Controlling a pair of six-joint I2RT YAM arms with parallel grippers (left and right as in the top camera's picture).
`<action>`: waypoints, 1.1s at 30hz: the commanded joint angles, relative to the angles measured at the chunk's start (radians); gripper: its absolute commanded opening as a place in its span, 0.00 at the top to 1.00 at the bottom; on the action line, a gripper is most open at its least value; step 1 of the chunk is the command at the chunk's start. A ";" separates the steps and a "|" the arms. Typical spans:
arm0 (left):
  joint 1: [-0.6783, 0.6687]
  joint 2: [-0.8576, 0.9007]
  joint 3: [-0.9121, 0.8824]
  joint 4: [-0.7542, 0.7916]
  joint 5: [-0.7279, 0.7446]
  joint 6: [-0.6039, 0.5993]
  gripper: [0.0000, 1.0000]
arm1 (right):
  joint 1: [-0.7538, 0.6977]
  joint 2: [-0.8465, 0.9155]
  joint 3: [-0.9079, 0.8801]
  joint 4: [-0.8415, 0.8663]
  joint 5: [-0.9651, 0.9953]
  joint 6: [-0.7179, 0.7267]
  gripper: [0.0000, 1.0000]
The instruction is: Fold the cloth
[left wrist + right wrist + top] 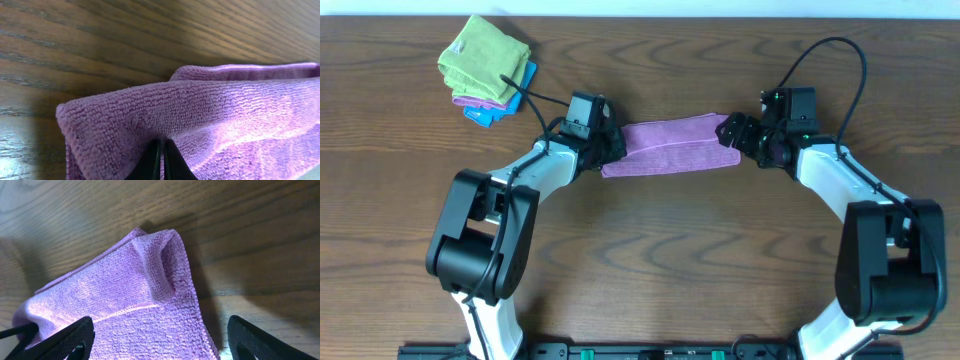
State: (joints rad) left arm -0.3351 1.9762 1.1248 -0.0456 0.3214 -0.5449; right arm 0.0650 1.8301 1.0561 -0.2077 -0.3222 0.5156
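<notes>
Overhead: purple cloth lies as a folded strip midway along the tabletop, nearer the far edge, spanning both arms. Left gripper is pinched tight on its left end, likely anchoring the fold. Right gripper is spread wide over the right end, gripping nothing. Stack of folded cloths sits at the far left corner, apart.

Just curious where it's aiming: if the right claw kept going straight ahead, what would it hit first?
The purple cloth: its end lies just ahead of the open right gripper, though depth is hard to judge.
</notes>
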 commanded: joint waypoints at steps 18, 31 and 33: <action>0.000 0.045 0.011 -0.009 -0.032 -0.021 0.94 | 0.029 0.087 0.005 0.067 -0.021 0.049 0.22; 0.000 0.045 0.011 -0.013 -0.014 -0.028 0.94 | 0.058 0.156 0.005 0.124 0.011 0.066 0.37; 0.000 0.045 0.011 -0.023 -0.014 -0.028 0.94 | 0.058 0.156 0.005 0.144 0.019 0.043 0.51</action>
State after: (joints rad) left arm -0.3351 1.9919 1.1255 -0.0479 0.3115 -0.5674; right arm 0.1127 1.9526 1.0618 -0.0681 -0.3298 0.5686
